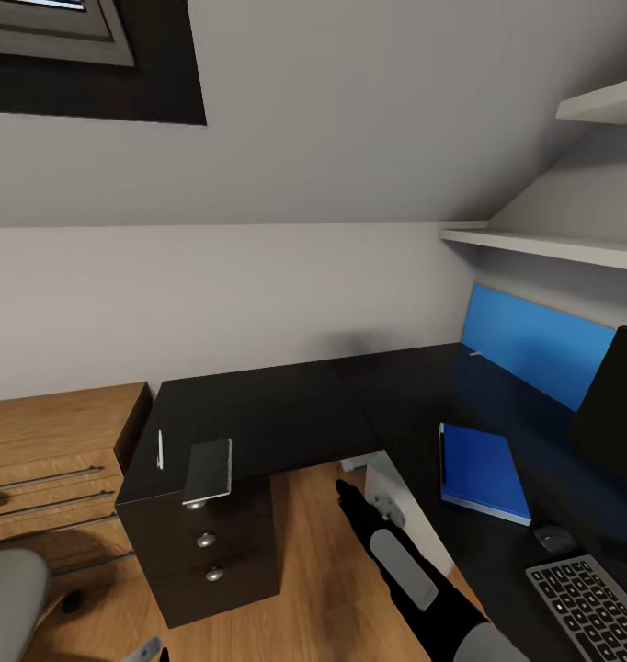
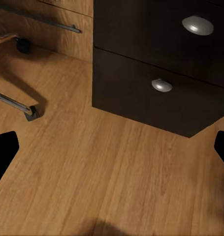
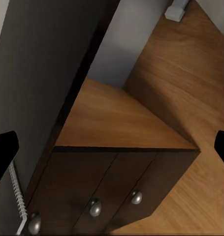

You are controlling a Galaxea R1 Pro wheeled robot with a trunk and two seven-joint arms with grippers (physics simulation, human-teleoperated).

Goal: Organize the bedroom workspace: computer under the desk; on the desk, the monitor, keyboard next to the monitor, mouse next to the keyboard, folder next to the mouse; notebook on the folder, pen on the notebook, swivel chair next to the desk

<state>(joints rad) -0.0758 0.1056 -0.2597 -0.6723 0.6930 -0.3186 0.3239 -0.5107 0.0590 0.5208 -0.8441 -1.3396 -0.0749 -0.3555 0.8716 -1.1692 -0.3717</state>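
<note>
notebook (image 1: 209,470): lay on the desk (image 1: 295,414) end above the drawers, long axis running away from the robot; pen (image 1: 160,450) just beside it
folder (image 1: 482,471): on the right wing, well apart
nearer arm: right gripper (image 1: 350,494), low between them
fingers: both grippers spread wide, holding nothing

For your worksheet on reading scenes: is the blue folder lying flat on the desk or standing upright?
Lying flat: the folder rests closed on the desk, its broad cover facing up.

Glossy black desk (image 1: 295,405), shiny metal knobs (image 2: 162,85), wood-grain floor (image 2: 107,177).
</note>
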